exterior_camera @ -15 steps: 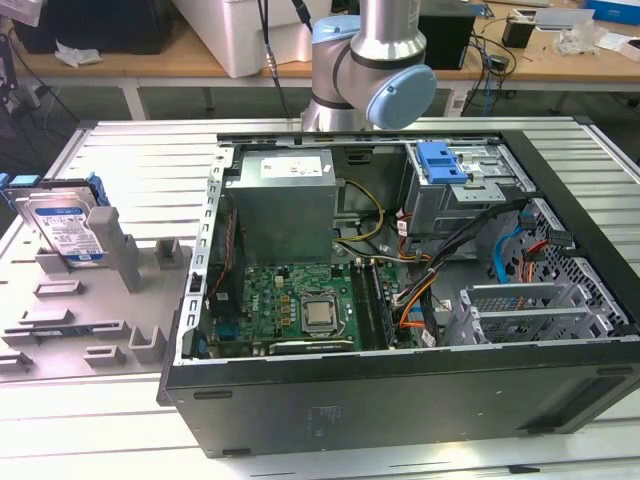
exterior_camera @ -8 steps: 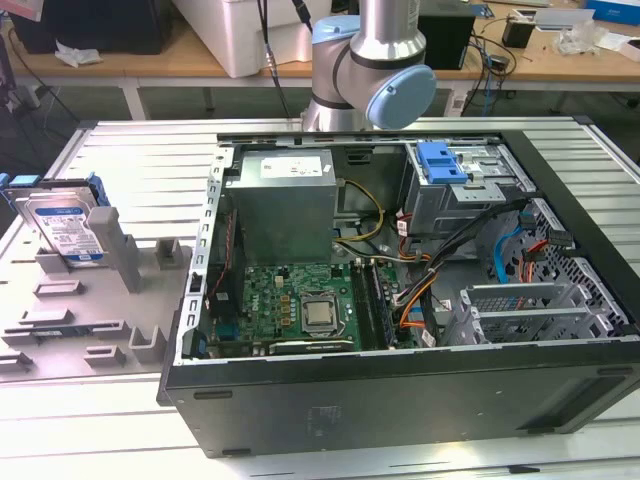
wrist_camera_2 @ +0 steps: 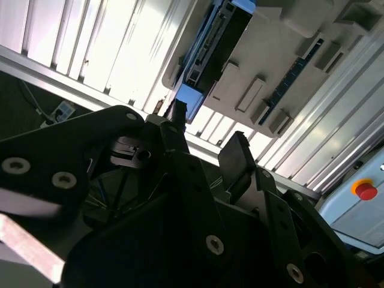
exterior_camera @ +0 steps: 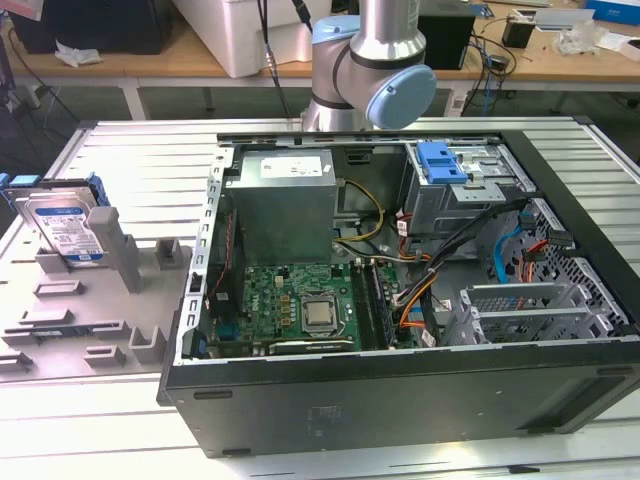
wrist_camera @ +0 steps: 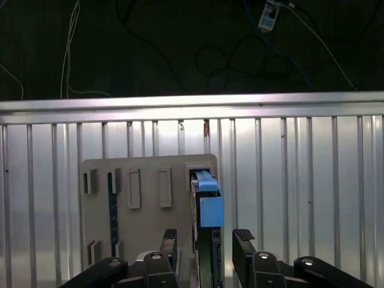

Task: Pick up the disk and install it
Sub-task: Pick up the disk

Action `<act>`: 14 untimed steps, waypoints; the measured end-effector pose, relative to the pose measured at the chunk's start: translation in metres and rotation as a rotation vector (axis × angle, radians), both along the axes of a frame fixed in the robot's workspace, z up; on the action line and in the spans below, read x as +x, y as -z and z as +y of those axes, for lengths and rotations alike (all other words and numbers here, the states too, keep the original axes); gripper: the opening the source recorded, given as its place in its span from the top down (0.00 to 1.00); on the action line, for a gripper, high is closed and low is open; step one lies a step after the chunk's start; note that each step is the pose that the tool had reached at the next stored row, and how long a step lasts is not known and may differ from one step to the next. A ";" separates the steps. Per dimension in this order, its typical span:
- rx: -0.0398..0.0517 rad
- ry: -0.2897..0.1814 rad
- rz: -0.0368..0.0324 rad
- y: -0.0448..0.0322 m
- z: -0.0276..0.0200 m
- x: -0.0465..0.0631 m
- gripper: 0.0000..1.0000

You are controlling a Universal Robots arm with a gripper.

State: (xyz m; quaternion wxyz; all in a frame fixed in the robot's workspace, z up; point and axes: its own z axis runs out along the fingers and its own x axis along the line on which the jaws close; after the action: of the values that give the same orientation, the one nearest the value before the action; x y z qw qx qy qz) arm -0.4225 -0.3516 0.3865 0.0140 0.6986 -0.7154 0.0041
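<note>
The disk stood on edge in a grey holder on the ribbed metal worktop. In the exterior view this was at about nine o'clock from the open computer case, right beside it. Its white-and-blue label faced outward and its blue frame showed along the upper edge. The disk had not been lifted, and nothing touched it.

In the first wrist view the pincer stood part open, its two dark fingers apart with nothing held between them. The disk lay beyond them in line with the gap, edge-on in its slot at one end of the holder. The worktop ran ribbed beneath. In the second wrist view the pincer was likewise part open and empty. The disk and holder lay past the fingertips, not touching them, and a red button sat on a pale box off to one side.

In the exterior view the robot arm rose at twelve o'clock behind the case. Inside the case, the green motherboard lay toward seven o'clock. A grey metal box with a white sticker sat at about eleven o'clock. A drive cage carrying a blue plastic tab sat near one o'clock. Coloured cables ran across the middle.
</note>
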 end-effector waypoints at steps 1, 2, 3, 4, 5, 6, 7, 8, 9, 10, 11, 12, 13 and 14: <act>0.0000 0.000 0.0000 0.0000 0.0000 0.000 0.50; 0.0000 0.000 0.0000 0.0000 0.0000 0.000 0.50; 0.0000 0.000 0.0000 0.0000 0.0000 0.000 0.50; 0.0000 0.000 0.0000 0.0000 0.0000 0.000 0.50; 0.0000 0.000 0.0000 0.0000 0.0000 0.000 0.50; 0.0000 0.000 0.0000 0.0000 0.0000 0.000 0.50; -0.0001 0.000 0.0001 0.0000 0.0000 0.000 0.50; -0.0001 0.000 0.0002 0.0000 0.0000 0.000 0.50; -0.0001 0.000 0.0001 0.0002 0.0000 0.000 0.50; 0.0001 0.000 -0.0001 0.0005 0.0002 0.000 0.50; 0.0001 0.000 -0.0002 0.0006 0.0003 0.000 0.50; 0.0000 0.000 -0.0001 0.0007 0.0004 0.000 0.50; -0.0008 0.000 -0.0001 0.0008 0.0006 0.000 0.50; -0.0027 -0.001 -0.0005 0.0010 0.0008 0.000 0.50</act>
State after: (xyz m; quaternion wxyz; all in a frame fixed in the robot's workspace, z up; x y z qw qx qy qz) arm -0.4225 -0.3508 0.3856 0.0148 0.6987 -0.7152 0.0052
